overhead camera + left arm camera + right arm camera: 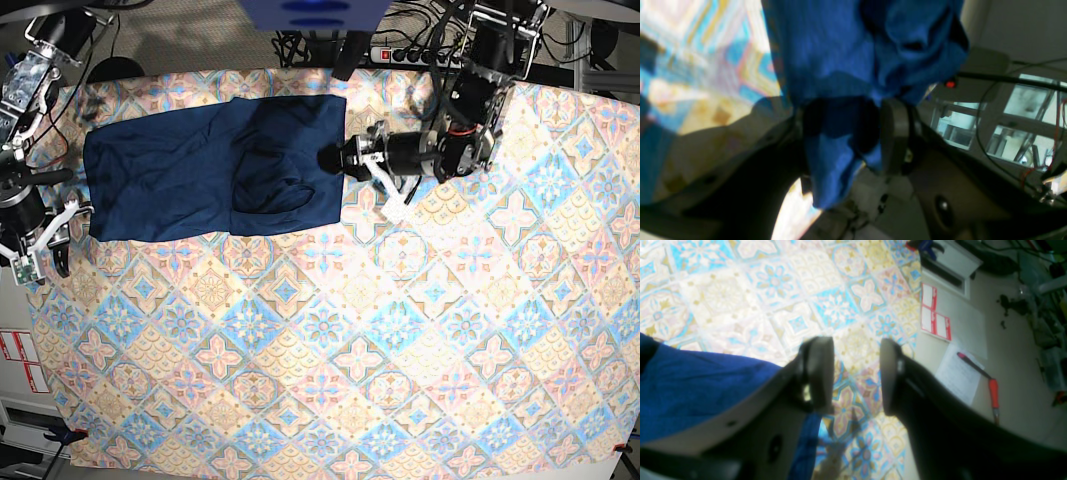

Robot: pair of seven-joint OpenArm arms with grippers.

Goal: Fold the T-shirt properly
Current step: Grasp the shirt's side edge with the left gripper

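The T-shirt (210,170) lies spread flat on the far part of the patterned tablecloth (400,340), its long body running sideways, with a rumpled fold a little right of its middle in the base view. The left gripper (340,160) reaches in low and level to the shirt's right-hand edge, its tip at the hem. In the left wrist view a bunch of blue fabric (840,133) sits between its two fingers (895,133) and hangs below them; the fingers stand partly apart, and whether they press the cloth or it merely lies loose between them cannot be told. The right gripper (45,245) hangs at the shirt's opposite end, just off its near corner and over the tablecloth's border. In the right wrist view this gripper (857,373) has its jaws spread with bare patterned cloth showing in the gap, holding nothing, while the shirt's blue edge (700,390) lies beside and partly behind one finger. Beyond the tablecloth's border from the shirt, a red-handled pen (987,383) rests on sheets of paper (957,376).
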